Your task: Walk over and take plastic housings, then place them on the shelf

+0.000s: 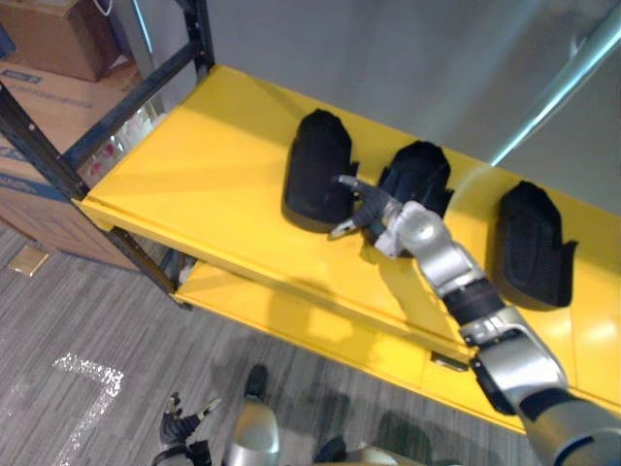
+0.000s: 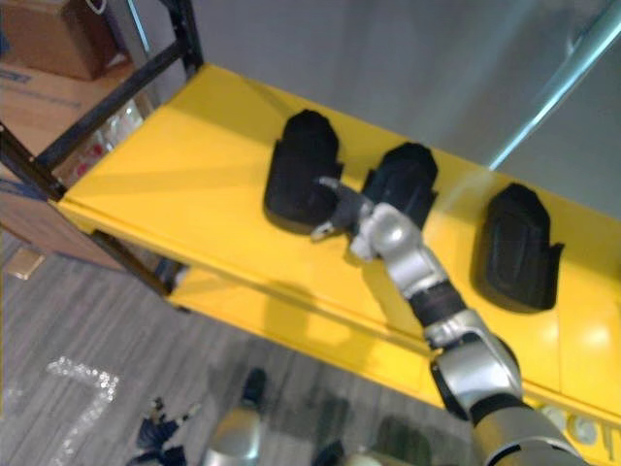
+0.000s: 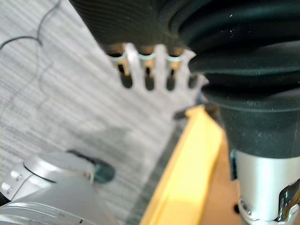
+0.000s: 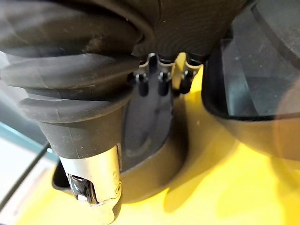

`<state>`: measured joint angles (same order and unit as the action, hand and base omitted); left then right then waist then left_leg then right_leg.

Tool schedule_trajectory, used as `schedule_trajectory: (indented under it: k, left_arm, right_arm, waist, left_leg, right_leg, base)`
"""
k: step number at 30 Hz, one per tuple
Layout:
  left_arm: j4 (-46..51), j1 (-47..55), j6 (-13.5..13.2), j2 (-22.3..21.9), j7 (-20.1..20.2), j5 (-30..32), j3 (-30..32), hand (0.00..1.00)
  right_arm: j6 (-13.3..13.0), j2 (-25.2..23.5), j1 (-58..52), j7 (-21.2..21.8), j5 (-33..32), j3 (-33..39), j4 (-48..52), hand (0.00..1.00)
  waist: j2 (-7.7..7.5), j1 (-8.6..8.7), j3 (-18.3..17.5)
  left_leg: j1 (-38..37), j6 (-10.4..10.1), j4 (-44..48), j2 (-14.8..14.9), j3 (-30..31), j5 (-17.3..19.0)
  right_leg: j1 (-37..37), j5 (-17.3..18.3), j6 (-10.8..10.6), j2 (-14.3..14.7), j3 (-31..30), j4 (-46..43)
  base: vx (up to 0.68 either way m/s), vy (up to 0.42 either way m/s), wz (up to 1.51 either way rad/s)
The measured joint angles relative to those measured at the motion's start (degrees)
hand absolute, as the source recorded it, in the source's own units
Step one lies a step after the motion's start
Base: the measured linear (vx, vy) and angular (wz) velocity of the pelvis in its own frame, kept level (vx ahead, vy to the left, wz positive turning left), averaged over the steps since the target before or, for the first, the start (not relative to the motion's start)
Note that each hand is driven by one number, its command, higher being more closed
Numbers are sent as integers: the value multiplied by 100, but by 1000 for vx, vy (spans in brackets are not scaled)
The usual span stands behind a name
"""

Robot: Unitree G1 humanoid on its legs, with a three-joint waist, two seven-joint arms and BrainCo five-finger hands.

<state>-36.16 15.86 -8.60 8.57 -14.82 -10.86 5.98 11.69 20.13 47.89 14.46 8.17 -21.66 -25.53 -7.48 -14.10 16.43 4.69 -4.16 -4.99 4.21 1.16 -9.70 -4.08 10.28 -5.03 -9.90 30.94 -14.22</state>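
I see the left housing (image 1: pixel 315 165), middle housing (image 1: pixel 419 167) and right housing (image 1: pixel 529 243) on the yellow shelf (image 1: pixel 194 175); my right hand (image 1: pixel 374 209) is between the first two, fingers spread, gripping nothing. Left hand (image 1: pixel 179 427) hangs low over the floor (image 1: pixel 78 320), fingers relaxed.

Bright light glares off the yellow shelf (image 1: pixel 194 165), perhaps from above, with soft shadows underneath.

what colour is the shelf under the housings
The shelf is bright yellow; clearest in the left eye view.

Right arm (image 1: pixel 456 277) stretches from lower right to frame centre, right hand (image 1: pixel 374 209) loosely spread; left hand (image 1: pixel 179 427) hangs at the bottom left edge, relaxed and splayed
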Motion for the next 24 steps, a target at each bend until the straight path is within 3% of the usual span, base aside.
schedule_trajectory:
  k: [7, 15, 24]
  left_arm:
    - [0, 0, -3, -4, -1, 1, -3, 0]
    - [0, 3, -6, -17, -2, 2, -60, 0]
    - [-3, 60, -14, -36, -13, 2, -114, 0]
  right_arm:
    - [-194, -85, -33, -619, -575, 17, 219, 0]
    - [-692, -571, -47, -1212, -969, 94, 500, 0]
    - [-627, -1160, -187, -1436, -964, 13, 612, 0]
  waist:
    - [1, -7, 0]
    - [17, -6, -7]
    - [110, -27, 9]
  left_leg:
    - [4, -20, 3, -10, 3, -13]
    - [-24, -20, 7, -41, 45, -13]
    - [-66, 11, 6, -81, 156, 13]
  right_leg:
    - [-4, -4, -7, 10, 1, 21]
    - [-60, -5, -10, 16, 25, 54]
    - [-189, 8, 4, 11, 134, 153]
  base:
    - [0, 0, 0]
    - [0, 0, 1]
    - [-17, -18, 6]
